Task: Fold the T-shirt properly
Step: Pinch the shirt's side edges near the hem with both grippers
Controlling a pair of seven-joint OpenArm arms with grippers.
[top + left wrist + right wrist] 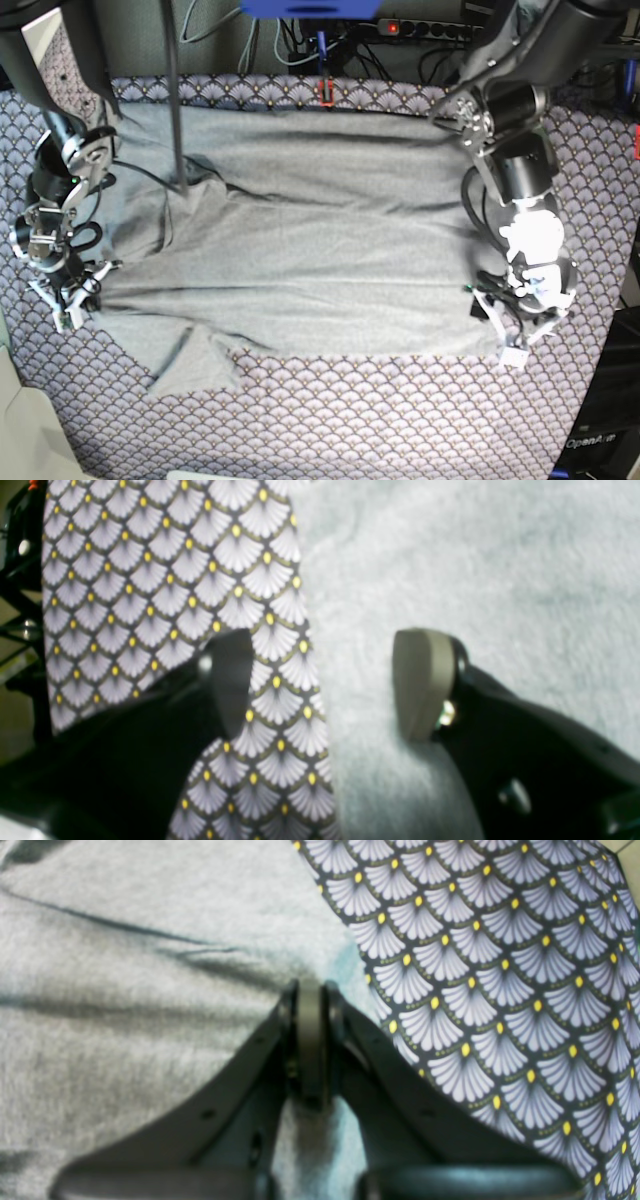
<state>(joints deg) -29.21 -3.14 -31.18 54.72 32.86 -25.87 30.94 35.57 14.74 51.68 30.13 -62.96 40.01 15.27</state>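
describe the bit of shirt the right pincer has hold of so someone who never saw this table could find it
Start from the purple-white fan-scale tablecloth covering the table; the grey T-shirt lies spread across it. In the base view, go to the shirt's far left edge, where the right pincer is shut on a raised fold of cloth. Unlike the flat fabric around it, this bit is pinched up, right beside bare tablecloth.

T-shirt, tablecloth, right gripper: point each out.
T-shirt (320, 250), base view, middle of the body.
Tablecloth (500, 965), right wrist view, bare patterned part.
Right gripper (311, 990), right wrist view, tips shut on the T-shirt's edge.
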